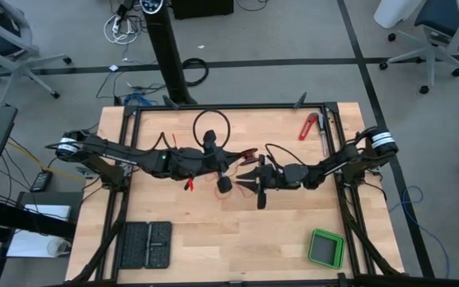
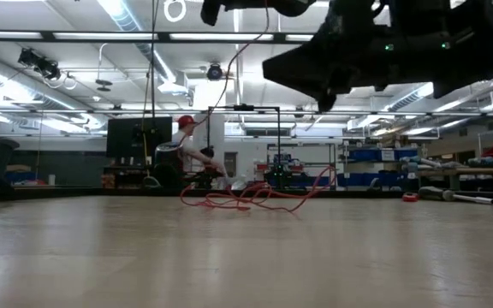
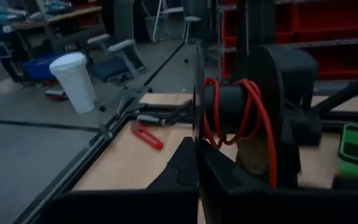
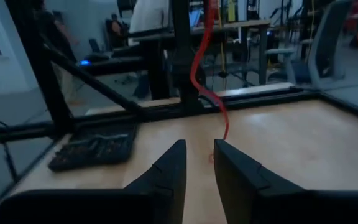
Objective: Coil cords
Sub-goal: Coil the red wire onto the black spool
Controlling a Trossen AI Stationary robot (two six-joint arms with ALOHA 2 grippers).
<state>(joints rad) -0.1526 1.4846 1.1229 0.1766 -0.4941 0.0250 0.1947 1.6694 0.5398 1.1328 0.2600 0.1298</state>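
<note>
The cord is a thin red wire. Part of it is wound on a black spool (image 3: pixel 229 109) held above the table's middle. From there it hangs down (image 4: pixel 197 68) to a loose red heap on the table (image 2: pixel 246 198). My left gripper (image 1: pixel 233 162) is shut on the spool. My right gripper (image 4: pixel 201 163) stands level just right of the hanging wire, open by a narrow gap, with nothing between its fingers. The wire drops a little past its fingertips. My left gripper pinches the thin edge of the spool's near flange (image 3: pixel 196 134) between its two fingers, coming level from the table's left. The spool is lifted clear of the table with its axle level. Red turns lie around its hub (image 3: pixel 247 102).
A black cable loop (image 1: pixel 212 125) lies at the far middle and a red-handled tool (image 1: pixel 307 126) at the far right. A green box (image 1: pixel 325 249) sits near right, a black tray (image 1: pixel 144 244) near left. The black frame (image 1: pixel 333 119) rims the table.
</note>
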